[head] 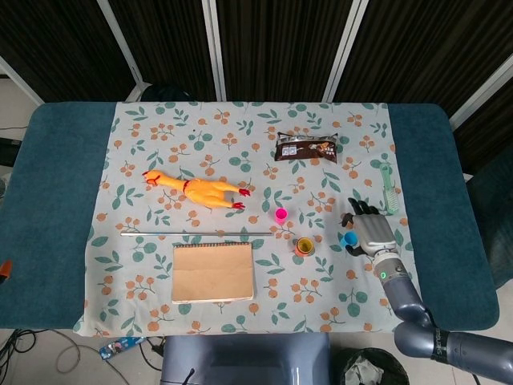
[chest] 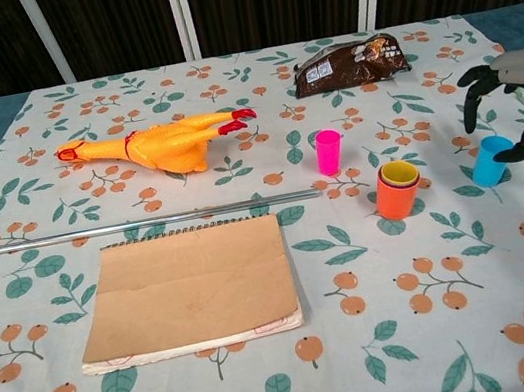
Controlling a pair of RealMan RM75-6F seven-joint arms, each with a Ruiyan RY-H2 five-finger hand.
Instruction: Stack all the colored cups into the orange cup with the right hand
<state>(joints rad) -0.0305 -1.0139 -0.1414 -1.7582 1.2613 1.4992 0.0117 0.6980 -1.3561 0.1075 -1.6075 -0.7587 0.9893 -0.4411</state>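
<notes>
A small yellow plastic cup (chest: 400,172) already sits inside the orange plastic cup (chest: 396,197) mid-counter; the pink plastic cup (chest: 328,152) and blue plastic cup (chest: 488,161) remain. Near the right edge, the right robot hand (chest: 521,98) hovers over the blue one, fingers spread, holding nothing.

A robot test bench in a lab or studio setting: a table (head: 48,208) padded in dark teal and laid with a floral-print cloth (head: 160,136) stands before black curtain panels (head: 272,40) hung between pale metal posts. Cables (head: 32,349) trail on the bare floor at the near edge. Spread across the cloth is an unrelated mix of props, among them a rubber chicken (chest: 156,141), a metal rod (chest: 145,223), a notebook (chest: 190,292) and a snack packet (chest: 350,64).
</notes>
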